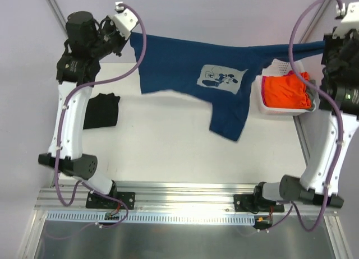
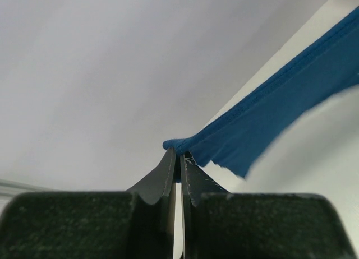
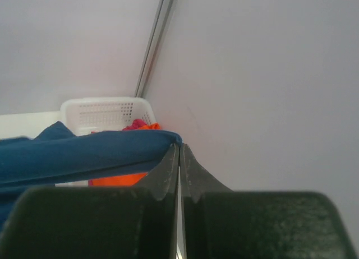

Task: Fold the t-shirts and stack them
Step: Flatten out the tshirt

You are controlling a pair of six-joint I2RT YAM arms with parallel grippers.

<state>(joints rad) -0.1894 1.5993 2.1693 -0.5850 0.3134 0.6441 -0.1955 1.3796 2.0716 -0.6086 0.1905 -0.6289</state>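
Note:
The navy blue t-shirt (image 1: 185, 68) with a pale cartoon print (image 1: 221, 78) hangs stretched in the air between both grippers, its lower part drooping toward the table. My left gripper (image 1: 130, 36) is shut on its left corner, seen as blue cloth (image 2: 263, 119) at the fingertips (image 2: 178, 156). My right gripper (image 1: 327, 44) is shut on its right corner (image 3: 90, 149). A folded black t-shirt (image 1: 102, 110) lies on the table at the left. Orange (image 1: 286, 91) and pink (image 3: 134, 124) shirts lie in the basket.
A white plastic basket (image 1: 261, 96) stands at the table's right side, under the stretched shirt's right end; it also shows in the right wrist view (image 3: 101, 113). The white table (image 1: 168, 152) lies below. A metal rail runs along the near edge.

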